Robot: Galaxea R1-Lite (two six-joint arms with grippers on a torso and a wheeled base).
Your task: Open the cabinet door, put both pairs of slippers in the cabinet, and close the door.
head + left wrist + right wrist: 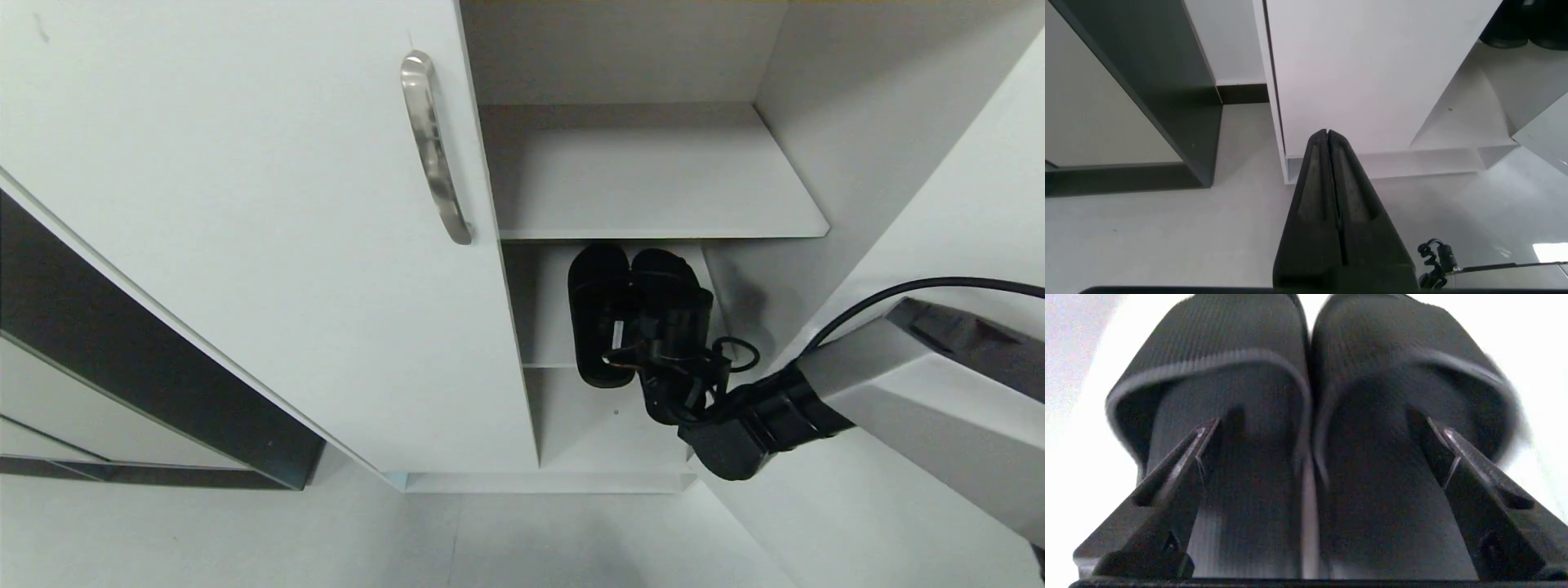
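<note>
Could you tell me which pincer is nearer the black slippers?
Right. The right pincer is open at the slippers in the cabinet; the left pincer, shut, hangs outside before the closed door.

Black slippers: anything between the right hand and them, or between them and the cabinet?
Nothing visible. The right hand is open right at the black slippers, one finger over each slipper. The pair already lies inside the cabinet, in the compartment below the shelf.
</note>
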